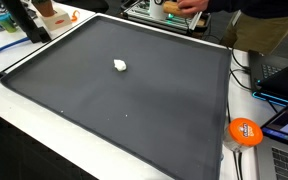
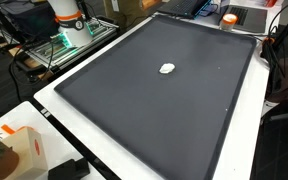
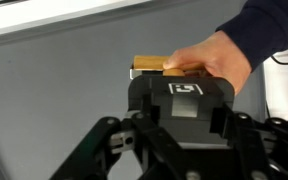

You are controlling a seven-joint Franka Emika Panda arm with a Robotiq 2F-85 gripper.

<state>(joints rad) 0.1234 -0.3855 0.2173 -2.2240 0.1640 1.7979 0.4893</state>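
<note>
No legible words or numbers; a white emblem on the claw [image 3: 184, 160], blurred marks on the orange disc [image 1: 245, 131]

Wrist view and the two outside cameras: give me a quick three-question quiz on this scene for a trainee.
1. True or false: in the wrist view a person's hand holds a wooden block.
2. Pick one: in an exterior view the small white lump lies A) at a corner of the dark mat, B) on the mat, away from its edges, C) off the mat.
3. Fill in: the round disc lying beside the mat is ___ in colour.

Key: 1 true; 2 B; 3 orange.
</note>
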